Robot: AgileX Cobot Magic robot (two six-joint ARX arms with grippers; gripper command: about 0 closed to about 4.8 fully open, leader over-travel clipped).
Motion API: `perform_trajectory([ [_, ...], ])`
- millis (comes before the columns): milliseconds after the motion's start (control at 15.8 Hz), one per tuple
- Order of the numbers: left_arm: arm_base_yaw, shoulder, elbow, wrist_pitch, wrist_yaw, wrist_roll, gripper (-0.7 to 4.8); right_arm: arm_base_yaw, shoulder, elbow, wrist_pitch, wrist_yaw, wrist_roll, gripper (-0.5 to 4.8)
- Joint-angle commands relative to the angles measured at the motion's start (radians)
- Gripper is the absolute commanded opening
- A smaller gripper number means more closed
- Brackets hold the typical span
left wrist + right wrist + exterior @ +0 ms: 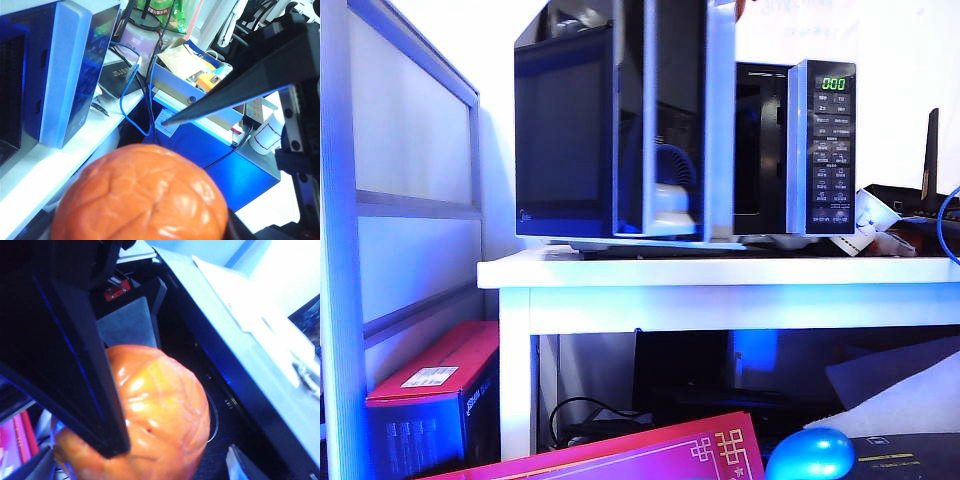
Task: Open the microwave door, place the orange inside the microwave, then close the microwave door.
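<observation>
The orange point(145, 195) point(160, 405) fills the foreground of both wrist views. My left gripper point(142, 222) is shut on it, its dark fingers showing on either side of the fruit. My right gripper point(145, 462) stands open around the same orange, and whether its pads touch it is not visible. A long black finger point(235, 85) point(65, 355) of the other gripper crosses each wrist view. The microwave point(820, 140) stands on the white table with the microwave door point(570, 140) swung out to the left. The dark space below the table lies behind the orange. Neither gripper appears in the exterior view.
Beyond the microwave's button panel point(97, 55) are a blue cable point(131, 100), a cluttered box point(200, 75) and a paper cup point(265, 135). Below the white table point(720, 275) sit a shiny blue egg point(810, 455), a red box point(430, 385) and a pink box point(650, 455).
</observation>
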Motion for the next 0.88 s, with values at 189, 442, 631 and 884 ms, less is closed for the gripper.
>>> perform_trajectory([
  [189,-0.006,-0.003,0.001,0.002,0.051,-0.006,3.72,0.004,-0.002,0.004,0.093,0.004,-0.007,4.79],
  [442,-0.006,-0.003,0.001,0.047,0.092,-0.05,3.72,0.034,0.006,0.003,0.091,0.011,-0.049,4.79],
  [631,-0.006,-0.003,0.002,0.119,0.147,-0.108,3.72,0.047,0.018,0.003,0.089,0.036,-0.073,4.79],
  [884,-0.006,-0.003,0.002,0.121,0.162,-0.115,3.72,0.047,0.03,0.003,0.079,0.107,-0.093,4.79],
])
